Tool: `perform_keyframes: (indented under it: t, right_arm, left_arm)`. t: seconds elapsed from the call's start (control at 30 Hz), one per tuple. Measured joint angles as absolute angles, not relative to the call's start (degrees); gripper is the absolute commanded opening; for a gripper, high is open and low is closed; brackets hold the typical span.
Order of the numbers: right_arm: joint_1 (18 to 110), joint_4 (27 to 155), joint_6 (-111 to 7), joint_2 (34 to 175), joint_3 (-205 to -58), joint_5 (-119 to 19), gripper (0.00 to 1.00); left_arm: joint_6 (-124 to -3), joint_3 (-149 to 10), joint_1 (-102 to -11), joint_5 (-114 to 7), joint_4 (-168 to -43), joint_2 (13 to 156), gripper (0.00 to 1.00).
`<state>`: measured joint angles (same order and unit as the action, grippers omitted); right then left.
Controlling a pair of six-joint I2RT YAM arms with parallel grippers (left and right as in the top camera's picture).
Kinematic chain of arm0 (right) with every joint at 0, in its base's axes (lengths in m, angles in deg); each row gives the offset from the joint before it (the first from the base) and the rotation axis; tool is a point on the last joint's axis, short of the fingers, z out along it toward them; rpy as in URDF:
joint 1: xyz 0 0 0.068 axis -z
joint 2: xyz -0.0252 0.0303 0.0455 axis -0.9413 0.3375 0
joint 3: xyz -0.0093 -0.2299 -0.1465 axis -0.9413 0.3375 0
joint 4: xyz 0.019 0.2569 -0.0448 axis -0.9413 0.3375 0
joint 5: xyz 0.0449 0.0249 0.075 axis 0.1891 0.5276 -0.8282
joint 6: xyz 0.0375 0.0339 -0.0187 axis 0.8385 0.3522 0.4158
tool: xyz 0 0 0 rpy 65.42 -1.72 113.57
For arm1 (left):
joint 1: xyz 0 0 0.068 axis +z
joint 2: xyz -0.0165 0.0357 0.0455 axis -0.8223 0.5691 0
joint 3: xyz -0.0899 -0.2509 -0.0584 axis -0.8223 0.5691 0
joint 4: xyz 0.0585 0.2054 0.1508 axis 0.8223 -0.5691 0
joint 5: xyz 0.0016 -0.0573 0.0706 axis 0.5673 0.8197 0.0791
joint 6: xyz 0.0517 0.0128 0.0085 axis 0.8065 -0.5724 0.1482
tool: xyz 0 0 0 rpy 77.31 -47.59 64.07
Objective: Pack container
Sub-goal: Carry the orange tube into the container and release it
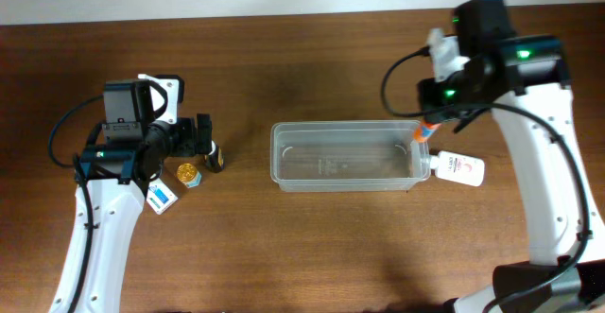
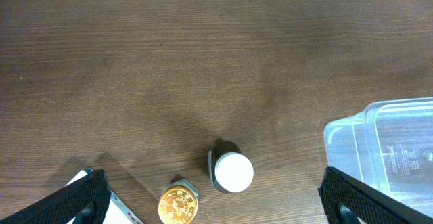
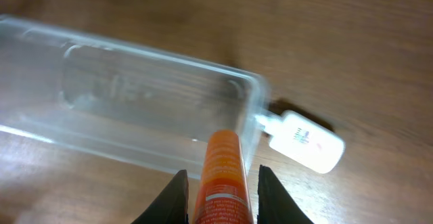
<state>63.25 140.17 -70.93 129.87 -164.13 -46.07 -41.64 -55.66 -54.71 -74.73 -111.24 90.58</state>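
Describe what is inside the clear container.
Nothing lies inside the container; its clear floor is bare. The right gripper holds an orange tube at its right end, covering that corner.

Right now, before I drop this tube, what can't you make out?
- orange tube: rear end cut off by the right wrist view's bottom edge; overhead, the right gripper covers most of it.
- white bottle: label blurred, right wrist view.
- blue-and-white packet: print too small overhead.

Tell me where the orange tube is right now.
In the right wrist view, the orange tube sits in the right gripper, over the right end of the container, near the white bottle outside it.
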Motion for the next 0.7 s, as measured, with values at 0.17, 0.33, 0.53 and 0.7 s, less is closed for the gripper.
perform_keyframes:
  t: [0.17,0.33,0.53,0.7]
  right_arm:
    - [59.1,136.7,-71.1,130.0,-159.9,-46.1,0.24]
    - [58.6,126.2,-71.1,131.0,-150.0,-46.2,0.24]
    - [60.2,111.6,-71.2,131.7,-138.1,-44.3,0.24]
    - [61.8,109.2,-71.5,131.8,-134.1,-43.3,0.51]
  left_arm:
    - [-41.6,-55.7,-54.7,-74.7,-111.2,90.6,0.99]
    - [-41.6,-55.8,-54.7,-74.7,-111.2,90.6,0.99]
    - [-41.6,-55.8,-54.7,-74.7,-111.2,90.6,0.99]
    - [-41.6,-55.9,-54.7,-74.7,-111.2,90.6,0.99]
